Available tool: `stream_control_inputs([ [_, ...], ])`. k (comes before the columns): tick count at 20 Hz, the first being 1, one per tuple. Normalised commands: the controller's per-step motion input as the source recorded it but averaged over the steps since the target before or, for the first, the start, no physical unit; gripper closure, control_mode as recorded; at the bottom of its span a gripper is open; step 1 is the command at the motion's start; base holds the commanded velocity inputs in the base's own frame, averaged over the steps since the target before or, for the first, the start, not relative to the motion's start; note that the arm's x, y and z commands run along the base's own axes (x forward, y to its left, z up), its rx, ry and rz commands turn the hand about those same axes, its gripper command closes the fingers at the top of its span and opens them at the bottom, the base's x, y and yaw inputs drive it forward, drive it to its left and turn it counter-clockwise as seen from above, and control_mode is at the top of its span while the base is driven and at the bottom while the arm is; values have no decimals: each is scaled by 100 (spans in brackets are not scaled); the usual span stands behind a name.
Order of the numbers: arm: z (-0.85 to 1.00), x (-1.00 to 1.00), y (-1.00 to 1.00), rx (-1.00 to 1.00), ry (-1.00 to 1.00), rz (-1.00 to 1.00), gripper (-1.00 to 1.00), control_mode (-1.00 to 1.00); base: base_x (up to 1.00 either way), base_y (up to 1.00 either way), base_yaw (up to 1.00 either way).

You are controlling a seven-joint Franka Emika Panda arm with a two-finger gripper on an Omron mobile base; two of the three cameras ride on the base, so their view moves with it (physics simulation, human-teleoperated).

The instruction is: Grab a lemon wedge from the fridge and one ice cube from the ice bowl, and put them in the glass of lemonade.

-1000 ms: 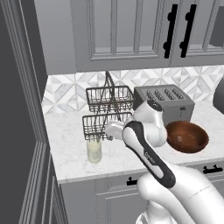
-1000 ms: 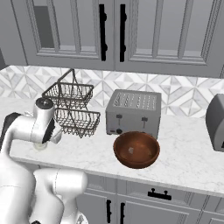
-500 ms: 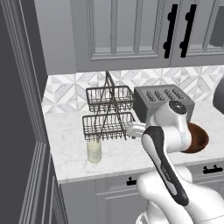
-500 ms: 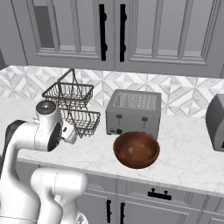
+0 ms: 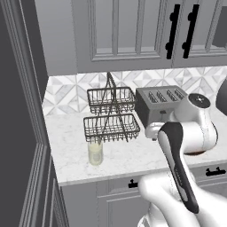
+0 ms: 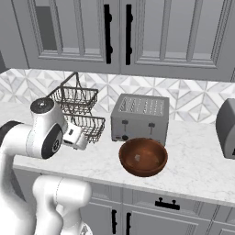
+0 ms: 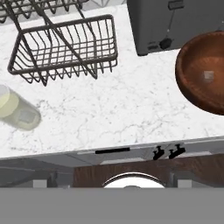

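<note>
White-veined marble countertop (image 5: 133, 153) carries all visible items, with paneled grey cupboards (image 6: 174, 32) fitted with black handles mounted above it. The small clear tumbler of pale yellow lemonade (image 5: 95, 152) stands upright near the front edge of the counter, just in front of the lower tier of the dark two-tier wire basket (image 5: 111, 126); in the hand view the same glass (image 7: 15, 109) appears at the left, below the basket (image 7: 65, 50). The silver four-slot toaster (image 6: 140, 119) stands against the patterned tile backsplash, to the right of the basket. The wide, glossy reddish-brown ice bowl (image 6: 143, 157) sits directly in front of the toaster, well apart from the glass; a small pale cube (image 7: 208, 75) lies on its inner floor. The two-finger gripper (image 6: 79, 137) is carried above the counter between the basket and the bowl, facing downward. Its fingers are spread wide and hold nothing. In the left base view the white arm covers most of the bowl. A dark grey rounded appliance (image 6: 226, 128) stands at the right end of the counter.
</note>
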Motion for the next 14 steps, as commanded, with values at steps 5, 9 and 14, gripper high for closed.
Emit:
stream_control_inputs([
  [5, 3, -48, 15, -19, -6, 15, -100, -100, 0, 0, 0],
  [9, -3, -27, -4, -6, -1, 4, -100, -100, 0, 0, 0],
  [14, -13, -28, -15, 0, -7, 0, -100, -100, 0, 0, 0],
])
